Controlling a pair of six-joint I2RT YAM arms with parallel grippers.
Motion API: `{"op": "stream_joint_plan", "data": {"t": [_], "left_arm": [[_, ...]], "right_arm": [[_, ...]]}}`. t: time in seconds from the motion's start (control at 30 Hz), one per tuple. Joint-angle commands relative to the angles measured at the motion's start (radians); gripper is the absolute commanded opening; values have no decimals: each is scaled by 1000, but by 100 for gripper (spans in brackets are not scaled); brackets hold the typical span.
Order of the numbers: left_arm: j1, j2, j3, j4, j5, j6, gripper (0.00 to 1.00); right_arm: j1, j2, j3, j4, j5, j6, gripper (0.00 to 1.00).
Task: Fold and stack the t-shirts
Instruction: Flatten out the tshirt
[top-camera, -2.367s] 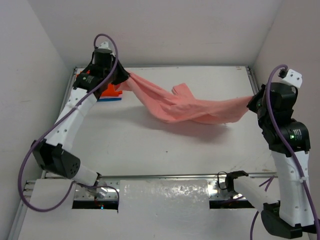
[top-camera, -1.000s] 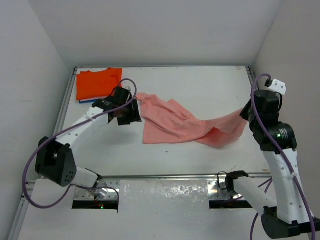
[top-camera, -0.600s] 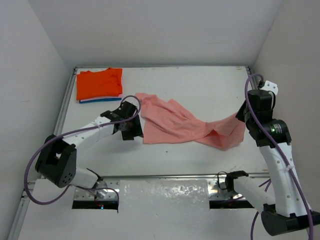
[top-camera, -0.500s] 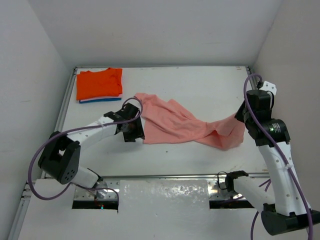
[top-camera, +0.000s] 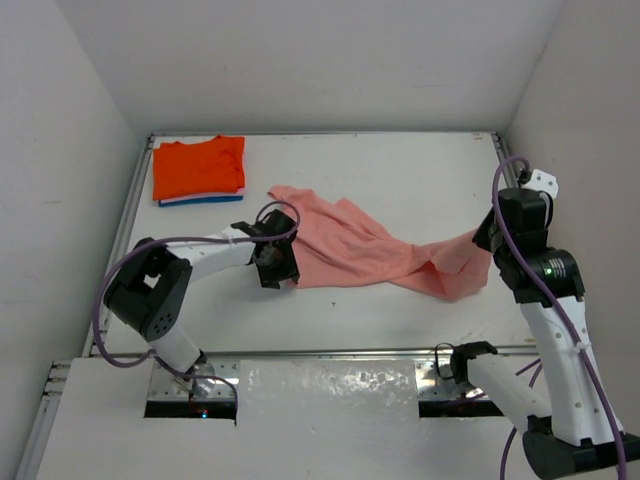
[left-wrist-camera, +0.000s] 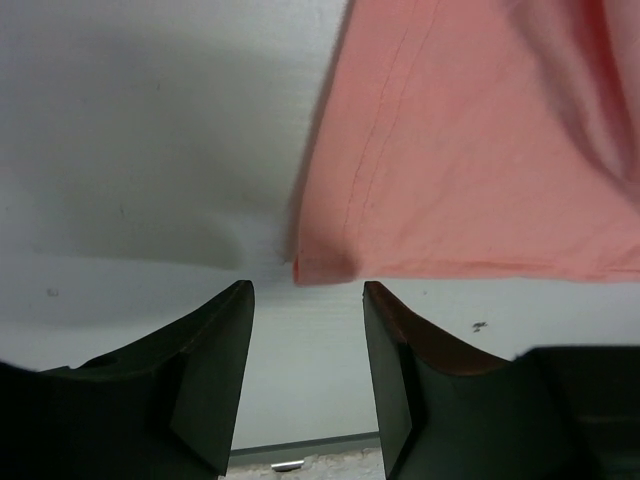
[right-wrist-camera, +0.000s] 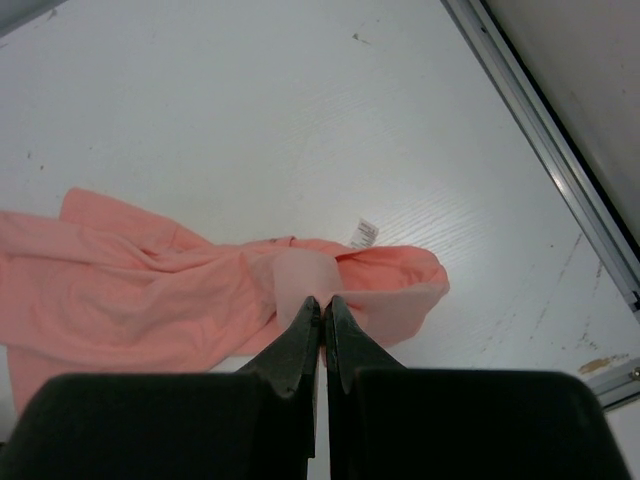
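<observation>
There are three t-shirts, two arms and two grippers on the worktop.

The orange t-shirt lies folded flat in the far left corner. A blue t-shirt shows only as a thin edge under its near side. The pink t-shirt lies unfolded and rumpled to the right of the orange t-shirt and nearer the arm bases. It runs in a long band away from that corner towards the right side. Its end farthest from the orange t-shirt is bunched into a loop, with a small white label showing there.

The left arm is folded low, with its forearm reaching out on the near side of the orange t-shirt. The left gripper sits close over the worktop, its jaws parted and holding nothing. Bare worktop shows between the fingers. The pink t-shirt's lower left corner lies just beyond the fingertips and is not pinched.

The right arm stands tall on the side of the worktop opposite the orange t-shirt, with its wrist bent down. The right gripper has its jaws pressed together. A fold of the pink t-shirt's bunched end is drawn up to its tips.
</observation>
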Motion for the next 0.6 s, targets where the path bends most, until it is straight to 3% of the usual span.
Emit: {"op": "stream_joint_plan", "data": {"t": [0.0,0.57], "left_arm": [[-11,29,75,11,-43,-12,46],[-44,121,86,-2,-45,-40,41]], "right_arm": [[0,-13,16,9,34,-17,0],[0,-3,16,24,44,-44,0]]}}
